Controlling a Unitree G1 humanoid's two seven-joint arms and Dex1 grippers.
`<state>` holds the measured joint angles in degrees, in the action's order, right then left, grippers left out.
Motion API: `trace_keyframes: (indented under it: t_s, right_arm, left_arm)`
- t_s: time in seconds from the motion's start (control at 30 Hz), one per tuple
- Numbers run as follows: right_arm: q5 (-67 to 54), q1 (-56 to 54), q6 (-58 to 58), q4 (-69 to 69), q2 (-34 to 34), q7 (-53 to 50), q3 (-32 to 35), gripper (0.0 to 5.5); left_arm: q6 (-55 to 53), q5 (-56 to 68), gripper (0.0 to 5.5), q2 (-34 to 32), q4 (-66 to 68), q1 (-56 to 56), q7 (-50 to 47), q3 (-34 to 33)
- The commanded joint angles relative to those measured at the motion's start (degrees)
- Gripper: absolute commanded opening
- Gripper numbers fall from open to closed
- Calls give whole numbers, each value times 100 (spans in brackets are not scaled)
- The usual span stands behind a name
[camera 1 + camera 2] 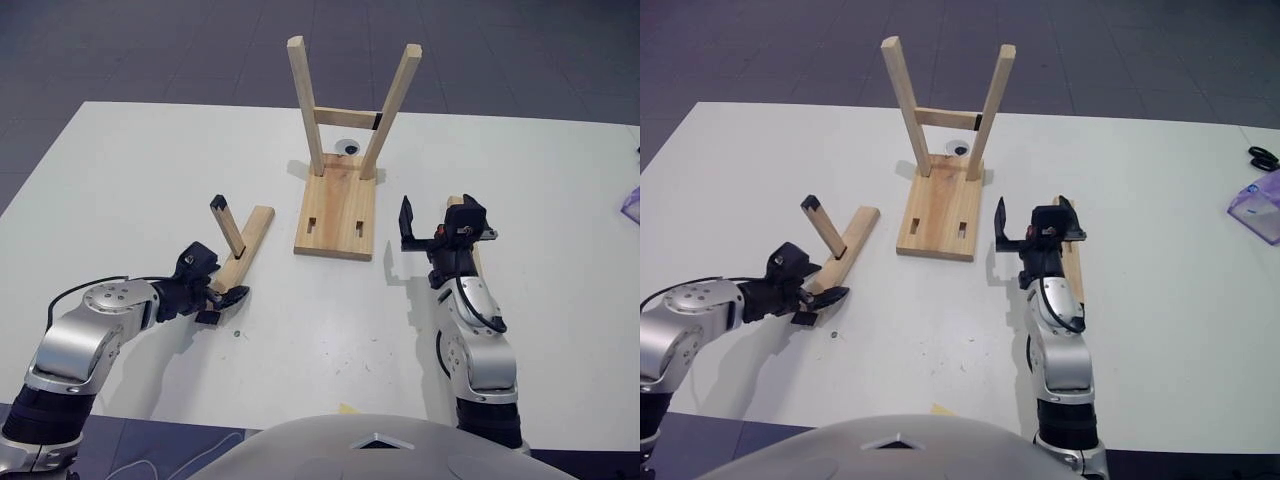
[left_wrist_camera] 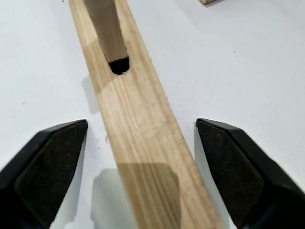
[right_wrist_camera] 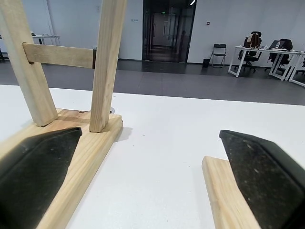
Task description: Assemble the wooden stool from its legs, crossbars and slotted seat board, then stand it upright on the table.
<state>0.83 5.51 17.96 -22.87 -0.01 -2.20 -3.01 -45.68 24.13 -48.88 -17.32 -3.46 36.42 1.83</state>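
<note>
Four legs (image 1: 300, 100), two crossbars (image 1: 345, 117), one board (image 1: 335, 215)

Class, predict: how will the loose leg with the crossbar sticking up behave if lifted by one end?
Solid wood, so the leg probably stays stiff. Its flat faces likely won't roll. The raised crossbar may twist it sideways in a grip.

Seat board (image 1: 335, 215) flat, centre of the table, near slots empty. Two legs (image 1: 303, 100) upright at its far end, crossbar (image 1: 345, 118) joining them. Loose leg (image 1: 245, 250) lies left of it, short crossbar (image 1: 228, 222) sticking up from it. Third leg (image 1: 1075, 275) flat on the right.
</note>
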Motion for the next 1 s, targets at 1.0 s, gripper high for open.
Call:
trace_keyframes:
  t_s: [1.0]
  right_arm:
    - [-4317,-1709,1144,-151,777,617,1104,540]
  left_arm:
    - [2323,-924,206,2176,-639,3109,-2129,-949]
